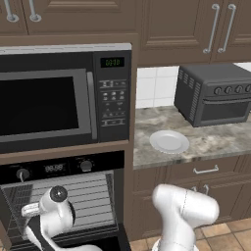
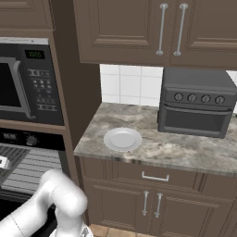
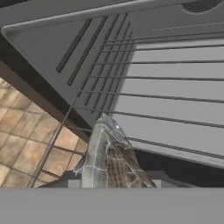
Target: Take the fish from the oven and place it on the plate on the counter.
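While our claw (image 3: 114, 181) sits clamped on the slender grey fish (image 3: 107, 157) at the black oven's wire rack (image 3: 166, 87), we must next carry it to the round white plate (image 1: 169, 141) on the stone worktop (image 1: 215, 139).

The plate (image 1: 169, 141) sat on the counter (image 1: 215, 142), right of the oven (image 1: 63, 196). I held the fish (image 3: 107, 159) near its rack (image 3: 166, 87).

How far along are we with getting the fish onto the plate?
Done: the oven stands open, its wire racks exposed, and the arm has reached in. In hand: in the hand view the fish sits right at the gripper, with oven rack and floor tiles behind it, so it looks gripped or nearly so; the jaws themselves are hidden. Left: carry it to the counter and set it on the plate, which holds nothing yet.
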